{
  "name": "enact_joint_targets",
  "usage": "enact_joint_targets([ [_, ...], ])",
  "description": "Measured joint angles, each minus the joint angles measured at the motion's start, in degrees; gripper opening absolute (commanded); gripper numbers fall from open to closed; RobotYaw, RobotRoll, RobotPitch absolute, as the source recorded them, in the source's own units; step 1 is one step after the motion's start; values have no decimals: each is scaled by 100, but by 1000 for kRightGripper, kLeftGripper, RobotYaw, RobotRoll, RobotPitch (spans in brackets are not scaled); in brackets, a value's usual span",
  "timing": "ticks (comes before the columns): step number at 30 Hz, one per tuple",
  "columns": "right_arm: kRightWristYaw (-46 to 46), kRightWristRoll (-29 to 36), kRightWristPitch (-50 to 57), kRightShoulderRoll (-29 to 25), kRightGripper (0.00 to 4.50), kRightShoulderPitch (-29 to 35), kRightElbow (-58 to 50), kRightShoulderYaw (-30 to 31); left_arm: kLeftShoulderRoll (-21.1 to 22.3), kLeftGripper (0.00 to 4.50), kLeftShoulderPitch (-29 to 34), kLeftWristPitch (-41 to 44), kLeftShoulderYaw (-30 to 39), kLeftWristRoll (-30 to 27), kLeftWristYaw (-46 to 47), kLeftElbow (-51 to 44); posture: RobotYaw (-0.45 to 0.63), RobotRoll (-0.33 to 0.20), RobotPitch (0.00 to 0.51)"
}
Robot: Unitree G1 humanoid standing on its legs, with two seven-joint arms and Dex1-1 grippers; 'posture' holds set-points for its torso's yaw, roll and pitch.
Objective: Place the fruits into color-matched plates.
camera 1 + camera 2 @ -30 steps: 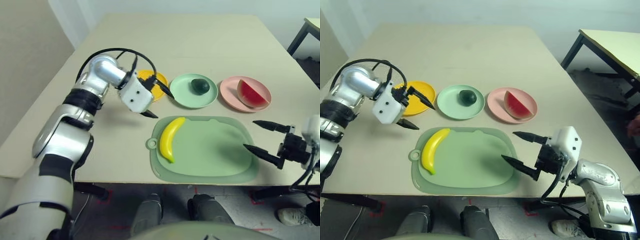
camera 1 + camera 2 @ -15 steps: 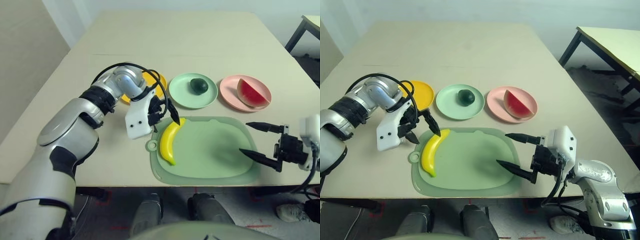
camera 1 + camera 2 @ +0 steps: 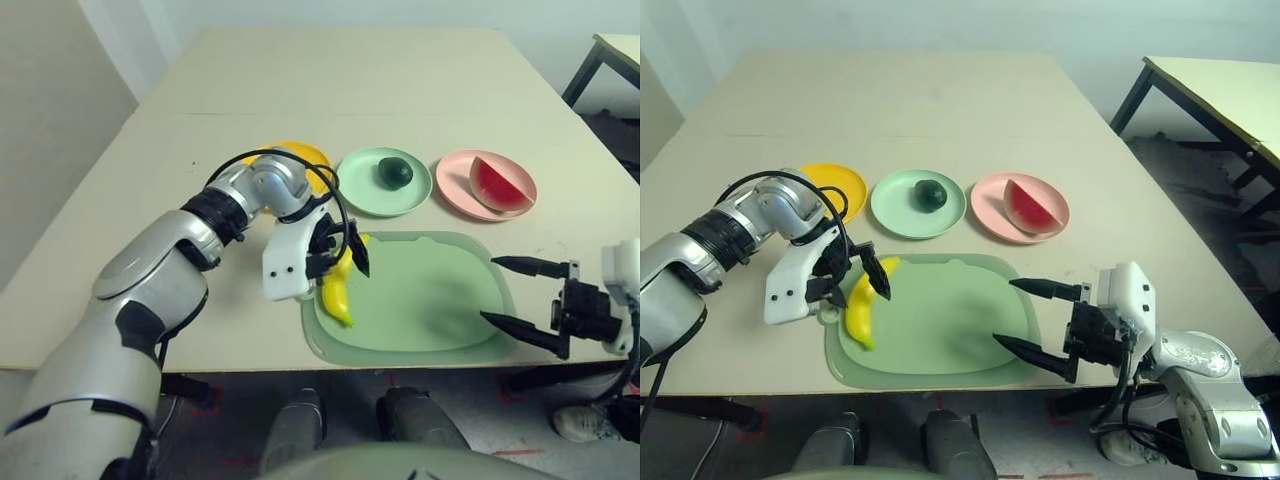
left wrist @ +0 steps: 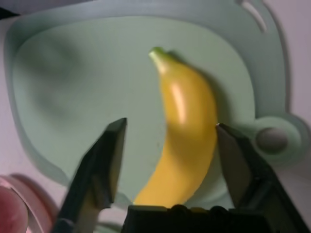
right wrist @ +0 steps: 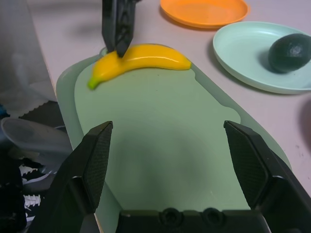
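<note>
Left gripper (image 4: pixel 167 141) angled down over the banana (image 3: pixel 338 290), jaws spread to either side of the fruit, one finger (image 4: pixel 233 155) just beside its skin; contact cannot be told. The banana lies at the left end of the green mat (image 3: pixel 430 300). Right gripper (image 3: pixel 505 295) hovers at the mat's right edge, jaws spread wide and empty. Beyond the mat: yellow plate (image 3: pixel 840 185), bare; green plate (image 3: pixel 362 180) with avocado (image 3: pixel 395 172); pink plate (image 3: pixel 452 185) with watermelon wedge (image 3: pixel 500 183).

Beige table (image 3: pixel 400 70) in a plain room.
Pale wall (image 3: pixel 890 20) behind; 2nd table w/ dark legs (image 3: pixel 1200 85) at right; dark grey floor (image 3: pixel 1200 170) btwn them.
</note>
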Motion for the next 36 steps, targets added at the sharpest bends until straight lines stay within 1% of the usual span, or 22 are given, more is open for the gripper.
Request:
enact_joint_targets([
  [4, -42, 22, 29, 0, 4500, 123, -115, -18, 1, 1437, 0, 0, 120, 326, 205, 159, -188, 0, 72],
  [7, -82, 67, 54, 0, 4500, 184, -167, -116, 27, 387, -2, 6, 202, 420, 302, 218, -189, 0, 69],
  [8, -100, 104, 75, 0, 4500, 204, -181, -159, 34, 110, -3, 23, 236, 435, 332, 262, -188, 0, 69],
  [9, -129, 147, 105, 0, 4500, 234, -204, -191, 43, 32, -5, 55, 286, 441, 349, 318, -188, 0, 67],
  [16, -174, 279, 219, -1, 4500, 498, -289, -516, 196, 32, -57, 155, 514, 447, 369, 616, -189, 0, 62],
  [22, -194, 283, 250, 3, 4500, 518, -307, -567, 247, 32, -55, 164, 524, 435, 353, 621, -187, 0, 61],
  [23, -195, 283, 251, 4, 4500, 530, -313, -567, 234, 436, -56, 211, 531, 414, 337, 592, -191, 0, 60],
  [24, -194, 283, 251, 7, 4500, 538, -319, -567, 215, 690, -58, 261, 553, 395, 319, 563, -191, 0, 60],
  [28, -190, 283, 250, 12, 4500, 551, -330, -567, 124, 1962, -232, 494, 615, 299, 183, 501, -201, 0, 58],
  [31, -165, 280, 234, 14, 4500, 583, -336, -567, 18, 3002, -364, 619, 754, 307, 122, 500, -204, 0, 58],
  [32, -159, 278, 224, 15, 4500, 599, -336, -567, -18, 3315, -364, 633, 769, 326, 123, 501, -206, 0, 58],
  [33, -158, 276, 219, 16, 4500, 604, -336, -566, -73, 3738, -361, 637, 771, 378, 126, 502, -207, 0, 58],
  [34, -159, 276, 213, 16, 4500, 602, -336, -566, -127, 4011, -347, 637, 772, 449, 130, 502, -209, 0, 59],
  [35, -162, 276, 210, 17, 4500, 601, -336, -566, -197, 4450, -306, 640, 772, 533, 153, 497, -211, 0, 60],
  [36, -163, 276, 209, 18, 4500, 599, -336, -566, -233, 4450, -266, 643, 772, 583, 174, 495, -212, 0, 60],
])
